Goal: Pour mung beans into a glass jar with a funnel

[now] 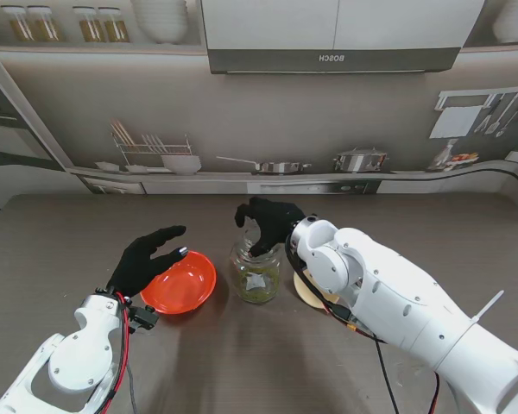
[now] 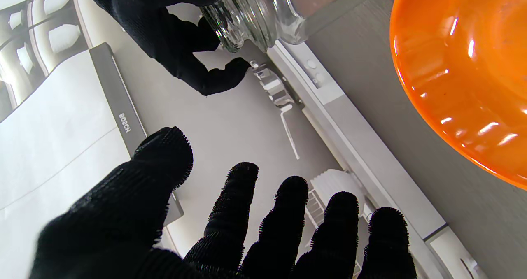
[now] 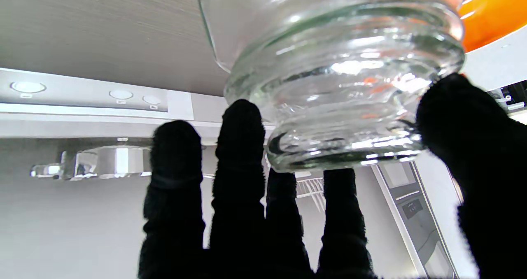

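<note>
A glass jar [image 1: 256, 274] stands upright mid-table with a layer of green mung beans in its bottom. My right hand [image 1: 268, 222] is cupped over its mouth, fingers curled and apart. In the right wrist view the jar [image 3: 329, 65] has its rim between my thumb and the other fingers [image 3: 241, 147]. In the left wrist view the right hand [image 2: 173, 36] shows a curled finger a little off the jar [image 2: 255, 11]. Left of the jar sits an orange bowl [image 1: 183, 285] that looks empty. My left hand [image 1: 147, 259] hovers open over its left rim. I see no funnel.
A pale round object [image 1: 307, 293] lies on the table right of the jar, mostly hidden by my right wrist. The grey-brown table [image 1: 60, 241] ends at a printed kitchen backdrop [image 1: 268, 103] at its far edge.
</note>
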Tool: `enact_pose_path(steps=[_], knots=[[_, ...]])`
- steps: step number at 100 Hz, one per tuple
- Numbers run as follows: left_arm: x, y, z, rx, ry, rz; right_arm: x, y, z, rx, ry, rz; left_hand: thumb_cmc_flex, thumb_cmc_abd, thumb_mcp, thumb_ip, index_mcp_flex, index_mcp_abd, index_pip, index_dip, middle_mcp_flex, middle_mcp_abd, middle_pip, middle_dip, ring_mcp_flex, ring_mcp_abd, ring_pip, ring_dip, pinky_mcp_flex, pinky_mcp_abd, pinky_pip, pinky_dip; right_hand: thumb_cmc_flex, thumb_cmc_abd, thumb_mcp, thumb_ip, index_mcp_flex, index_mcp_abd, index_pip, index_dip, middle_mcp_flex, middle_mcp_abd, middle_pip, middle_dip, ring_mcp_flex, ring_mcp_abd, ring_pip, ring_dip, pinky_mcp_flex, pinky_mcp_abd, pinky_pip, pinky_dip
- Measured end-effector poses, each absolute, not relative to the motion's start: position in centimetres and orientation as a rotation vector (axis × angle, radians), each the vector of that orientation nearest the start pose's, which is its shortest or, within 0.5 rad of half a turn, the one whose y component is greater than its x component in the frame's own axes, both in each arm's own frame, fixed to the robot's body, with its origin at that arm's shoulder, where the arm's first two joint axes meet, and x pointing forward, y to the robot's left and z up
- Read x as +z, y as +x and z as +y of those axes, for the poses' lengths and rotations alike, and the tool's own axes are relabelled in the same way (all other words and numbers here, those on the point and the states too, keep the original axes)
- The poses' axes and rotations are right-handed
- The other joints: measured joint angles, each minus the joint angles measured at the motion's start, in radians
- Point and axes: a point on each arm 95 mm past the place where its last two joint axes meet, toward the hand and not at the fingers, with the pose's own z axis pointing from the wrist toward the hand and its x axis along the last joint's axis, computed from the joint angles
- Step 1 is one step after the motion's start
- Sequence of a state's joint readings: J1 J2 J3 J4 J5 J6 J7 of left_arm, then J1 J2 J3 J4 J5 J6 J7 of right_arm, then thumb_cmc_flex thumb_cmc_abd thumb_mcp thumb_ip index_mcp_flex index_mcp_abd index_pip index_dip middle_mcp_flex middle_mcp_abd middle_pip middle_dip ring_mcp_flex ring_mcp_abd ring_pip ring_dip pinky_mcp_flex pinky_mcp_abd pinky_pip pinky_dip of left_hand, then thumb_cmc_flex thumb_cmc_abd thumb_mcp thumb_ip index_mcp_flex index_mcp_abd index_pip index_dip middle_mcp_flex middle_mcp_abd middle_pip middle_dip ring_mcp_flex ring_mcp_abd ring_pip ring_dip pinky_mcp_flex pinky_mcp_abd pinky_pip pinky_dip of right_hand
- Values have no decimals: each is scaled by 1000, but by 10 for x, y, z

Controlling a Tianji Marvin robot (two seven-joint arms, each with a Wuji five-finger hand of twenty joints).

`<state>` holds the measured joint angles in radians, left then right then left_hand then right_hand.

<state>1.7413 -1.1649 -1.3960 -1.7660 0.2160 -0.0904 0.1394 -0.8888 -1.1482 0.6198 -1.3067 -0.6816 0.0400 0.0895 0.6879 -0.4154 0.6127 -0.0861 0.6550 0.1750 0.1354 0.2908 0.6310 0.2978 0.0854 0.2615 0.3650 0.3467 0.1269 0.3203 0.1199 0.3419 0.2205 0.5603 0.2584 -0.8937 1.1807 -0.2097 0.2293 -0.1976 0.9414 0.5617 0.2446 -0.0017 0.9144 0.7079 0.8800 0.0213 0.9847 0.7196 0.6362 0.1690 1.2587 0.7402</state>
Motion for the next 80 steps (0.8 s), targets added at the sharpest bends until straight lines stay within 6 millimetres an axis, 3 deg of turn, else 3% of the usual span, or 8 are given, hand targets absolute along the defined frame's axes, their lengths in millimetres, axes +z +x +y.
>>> enact_pose_path(steps=[12, 29, 61, 80], knots=[[-289, 371, 28, -2087, -1804, 700, -255, 507, 131, 1587, 1030, 1799, 0, 0, 0, 0, 0, 0, 0, 0, 0, 0, 0, 0, 0, 0, 0, 0, 0, 0, 0, 0, -11, 4, 0, 0, -37, -6, -34, 0, -16, 1, -48, -47, -30, 4, -54, -10, -12, 0, -15, 0], [-289, 371, 28, -2088, -1804, 705, -252, 507, 130, 1583, 1014, 1799, 0, 0, 0, 0, 0, 0, 0, 0, 0, 0, 0, 0, 0, 0, 0, 0, 0, 0, 0, 0, -43, 3, 1, 1, -49, -7, -80, 0, -38, 1, -101, -106, -62, 64, -214, -91, -32, 0, -29, 10], [-288, 372, 27, -2091, -1800, 706, -248, 506, 126, 1579, 1009, 1788, 0, 0, 0, 0, 0, 0, 0, 0, 0, 0, 0, 0, 0, 0, 0, 0, 0, 0, 0, 0, -69, 4, 1, 1, -72, -7, -151, 0, -39, 1, -161, -165, -107, 124, -430, -203, -59, 35, -90, 22], [-288, 372, 26, -2102, -1791, 711, -232, 501, 116, 1625, 1058, 1704, 0, 0, 0, 0, 0, 0, 0, 0, 0, 0, 0, 0, 0, 0, 0, 0, 0, 0, 0, 0, -79, 67, -40, 2, -71, -6, -174, 0, -9, 1, -208, -208, -117, 131, -516, -251, -98, 57, -164, 22]])
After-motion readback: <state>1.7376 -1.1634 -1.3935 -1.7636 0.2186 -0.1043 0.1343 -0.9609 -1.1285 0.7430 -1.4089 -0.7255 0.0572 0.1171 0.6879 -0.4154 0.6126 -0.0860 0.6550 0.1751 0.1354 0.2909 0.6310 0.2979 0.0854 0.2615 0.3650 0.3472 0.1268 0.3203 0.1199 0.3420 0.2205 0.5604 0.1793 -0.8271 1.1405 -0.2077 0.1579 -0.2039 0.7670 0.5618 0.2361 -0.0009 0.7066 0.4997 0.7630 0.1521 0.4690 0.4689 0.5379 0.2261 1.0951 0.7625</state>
